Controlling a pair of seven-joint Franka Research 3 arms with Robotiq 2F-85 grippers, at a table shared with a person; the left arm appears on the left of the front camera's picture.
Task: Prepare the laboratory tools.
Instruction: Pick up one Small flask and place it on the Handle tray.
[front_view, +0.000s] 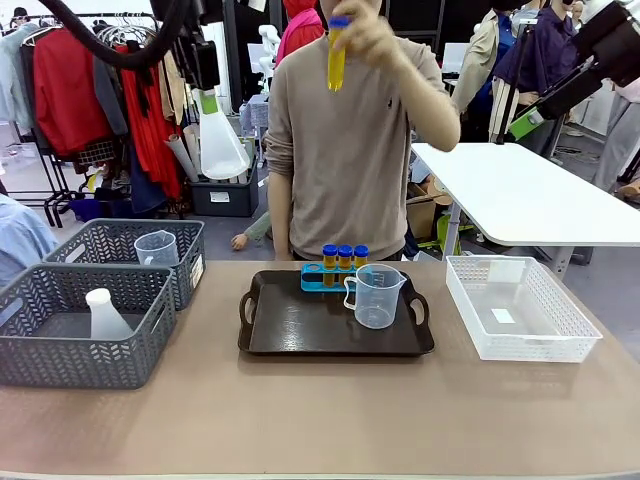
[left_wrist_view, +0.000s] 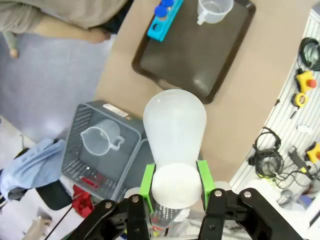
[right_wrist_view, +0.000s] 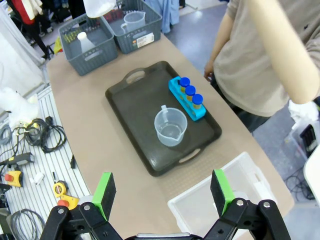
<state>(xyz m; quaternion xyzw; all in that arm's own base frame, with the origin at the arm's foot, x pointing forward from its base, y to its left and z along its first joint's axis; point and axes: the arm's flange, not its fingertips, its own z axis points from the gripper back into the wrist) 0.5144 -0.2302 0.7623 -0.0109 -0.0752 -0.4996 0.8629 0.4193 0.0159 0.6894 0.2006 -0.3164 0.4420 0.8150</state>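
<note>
High above the grey baskets (front_view: 95, 290), the left gripper (left_wrist_view: 175, 182) points down, clamping the flask (left_wrist_view: 175, 125) by its neck. From the front, the person's hand (front_view: 365, 30) pinches a raised tube (front_view: 337, 55). The right gripper (right_wrist_view: 162, 187) hangs spread wide above the table (right_wrist_view: 105, 150), facing the tray (right_wrist_view: 135, 105) with rack (right_wrist_view: 175, 90), three tubes (right_wrist_view: 190, 91) and beaker (right_wrist_view: 170, 126).

Two grey baskets (front_view: 80, 350) sit left of a dark tray (front_view: 300, 325), white mesh basket (front_view: 530, 348) right.

Bare tray (front_view: 300, 335) front, apparently; beaker (front_view: 376, 297) behind
</note>
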